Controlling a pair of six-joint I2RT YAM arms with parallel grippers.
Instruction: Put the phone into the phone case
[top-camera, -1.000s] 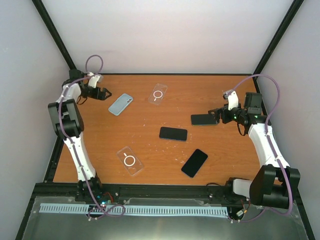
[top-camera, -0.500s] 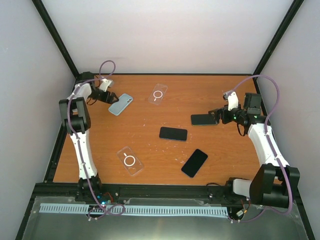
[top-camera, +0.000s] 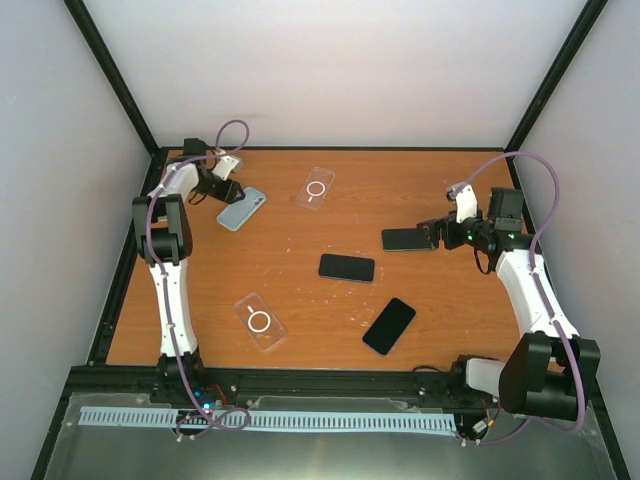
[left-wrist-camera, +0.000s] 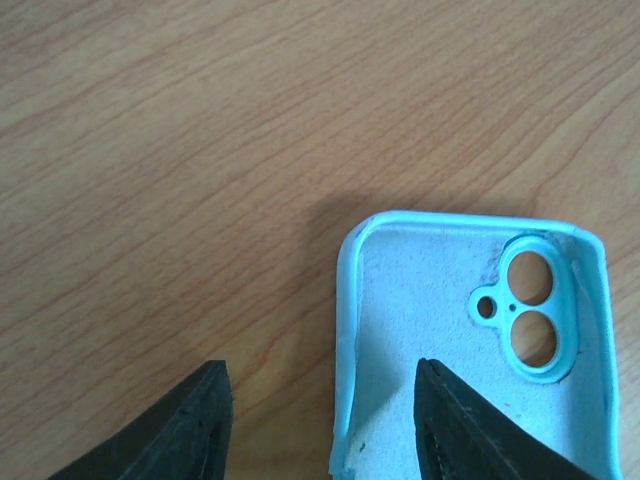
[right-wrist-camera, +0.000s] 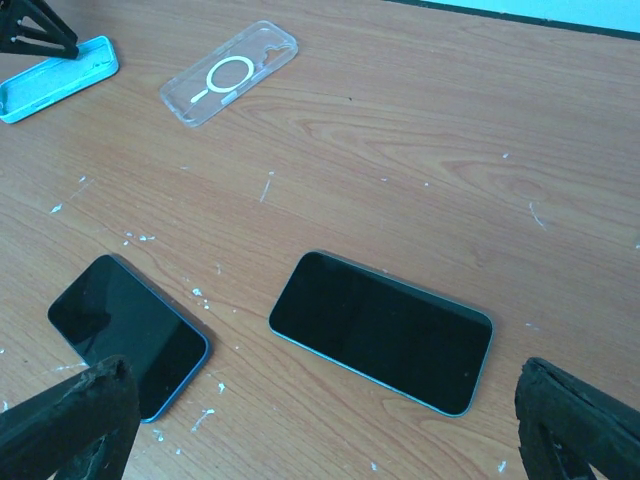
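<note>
1. The phone (right-wrist-camera: 380, 330) lies flat and screen up on the right side of the table (top-camera: 300, 240). It is uncased and has not been lifted.
2. The blue phone case (left-wrist-camera: 440, 330) lies open side up at the far left, well apart from the phone. It has not shifted over the last second.
3. The left gripper (left-wrist-camera: 318, 420) has travelled in from the far-left corner to the case. Its fingers are apart but have been narrowing. One stands over bare wood outside the case and the other over its inside, with the side wall between them. I judge that no grip is made yet.
4. The right gripper (top-camera: 432, 233) has not moved. It hangs at the phone's right end with its fingers fully apart, holding nothing.
5. I read the current step as securing the case. The phone transfer has not begun.
6. The second phone (top-camera: 347, 267), third phone (top-camera: 389, 326), far clear case (top-camera: 316, 187) and near clear case (top-camera: 260, 321) lie where they were.
</note>
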